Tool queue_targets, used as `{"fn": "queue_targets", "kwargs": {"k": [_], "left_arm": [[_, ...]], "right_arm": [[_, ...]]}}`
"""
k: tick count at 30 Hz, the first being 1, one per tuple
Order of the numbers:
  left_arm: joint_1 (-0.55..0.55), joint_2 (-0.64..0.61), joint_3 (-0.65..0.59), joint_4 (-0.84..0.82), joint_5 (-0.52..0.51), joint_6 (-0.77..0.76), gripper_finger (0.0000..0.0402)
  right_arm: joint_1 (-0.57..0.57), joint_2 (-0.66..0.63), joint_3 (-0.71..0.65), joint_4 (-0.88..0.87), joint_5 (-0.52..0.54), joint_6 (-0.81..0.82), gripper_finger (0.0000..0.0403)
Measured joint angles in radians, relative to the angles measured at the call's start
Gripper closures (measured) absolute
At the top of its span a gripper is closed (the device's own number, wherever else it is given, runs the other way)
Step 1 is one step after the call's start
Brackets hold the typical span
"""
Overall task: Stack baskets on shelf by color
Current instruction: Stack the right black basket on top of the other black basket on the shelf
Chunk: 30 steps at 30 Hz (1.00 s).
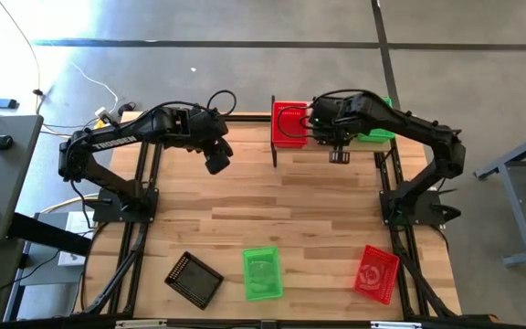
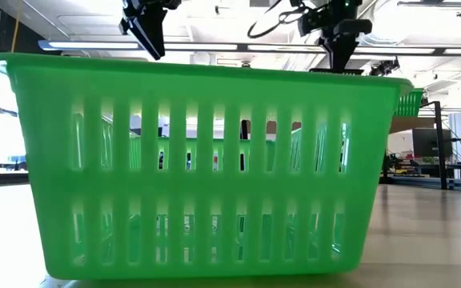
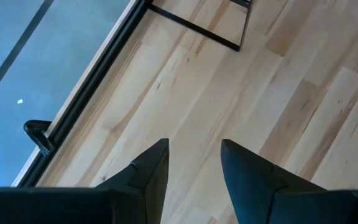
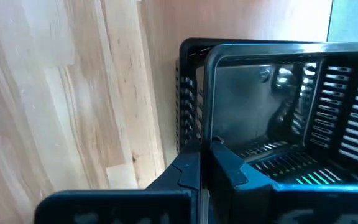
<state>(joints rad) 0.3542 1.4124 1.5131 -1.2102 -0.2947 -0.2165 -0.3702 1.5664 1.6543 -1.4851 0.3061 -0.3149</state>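
Tabletop (image 1: 245,201): light wood planks on a dark frame, set on a grey floor; most of the surface is bare.
Shelf (image 1: 299,152): found at the far edge of the tabletop, between the two arms; its black frame post is seen beside the red basket.
Red basket on shelf (image 1: 289,123): placed at the shelf's left end, opening upward; nothing is seen inside it.
Green basket on shelf (image 1: 377,135): placed at the shelf's right end, largely covered by the right arm; contents cannot be told.
Black basket on shelf (image 4: 272,124): seen in the right wrist view, one black basket nested in another, the inner one empty.
Right gripper (image 4: 202,163): held over the shelf's middle; fingers pressed together on the rim of the inner black basket.
Left gripper (image 1: 217,163): hung above bare tabletop left of the shelf; fingers (image 3: 151,171) parted, nothing between them.
Loose black basket (image 1: 194,277): near edge, left; turned diagonally.
Loose green basket (image 1: 262,272): near edge, centre; long axis run near-to-far, empty.
Loose red basket (image 1: 376,272): near edge, right; long axis tilted slightly off near-to-far.
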Motion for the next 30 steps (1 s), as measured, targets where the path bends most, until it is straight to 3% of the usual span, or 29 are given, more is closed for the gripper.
{"fn": "queue_targets", "kwargs": {"k": [13, 23, 30], "left_arm": [[0.0, 0.0, 0.0, 0.0, 0.0, 0.0, 0.0264], [0.0, 0.0, 0.0, -0.001, 0.006, 0.003, 0.0264], [0.0, 0.0, 0.0, -0.005, 0.065, 0.023, 0.0264]], "right_arm": [[-0.003, 0.001, 0.0, -0.007, 0.036, -0.019, 0.0398], [-0.002, -0.004, 0.001, 0.006, 0.063, 0.005, 0.0305], [0.027, -0.004, 0.092, -0.014, 0.059, 0.098, 0.0282]]}}
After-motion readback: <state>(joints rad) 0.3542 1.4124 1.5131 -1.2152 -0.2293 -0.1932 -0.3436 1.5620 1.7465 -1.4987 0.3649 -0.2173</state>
